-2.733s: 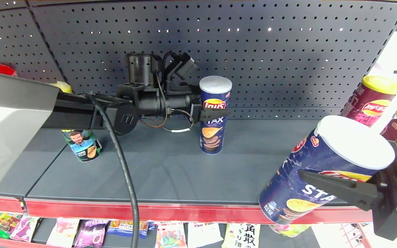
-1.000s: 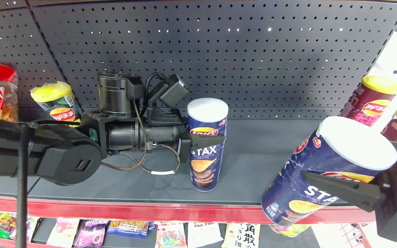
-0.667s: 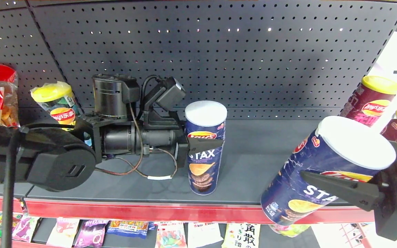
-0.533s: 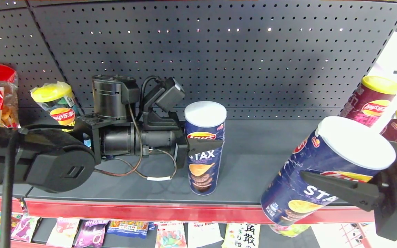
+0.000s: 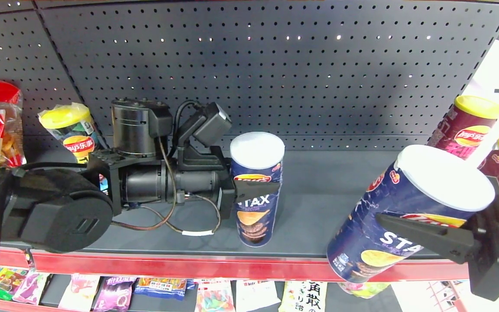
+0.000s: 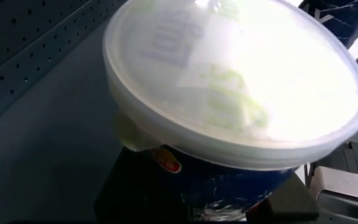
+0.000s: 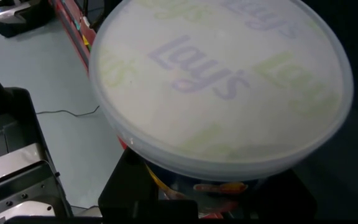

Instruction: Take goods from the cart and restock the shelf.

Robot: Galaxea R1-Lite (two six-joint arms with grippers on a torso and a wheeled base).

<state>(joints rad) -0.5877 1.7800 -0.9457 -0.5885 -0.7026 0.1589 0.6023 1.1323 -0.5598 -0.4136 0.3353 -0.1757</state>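
The left gripper (image 5: 256, 190), pinching the upright blue chip can (image 5: 256, 216), has drawn it from far back on the shelf (image 5: 319, 208) to its near edge, centre, while the right gripper (image 5: 418, 234) still clamps the tilted second can (image 5: 409, 199) just off the shelf's near right.

Both clenched: left claw (image 5: 256, 190); right claw (image 5: 412, 229)

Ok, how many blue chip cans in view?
2. One blue can stands upright on the shelf in the left claw; the other can tilts in the right claw, front right. More may be hidden.
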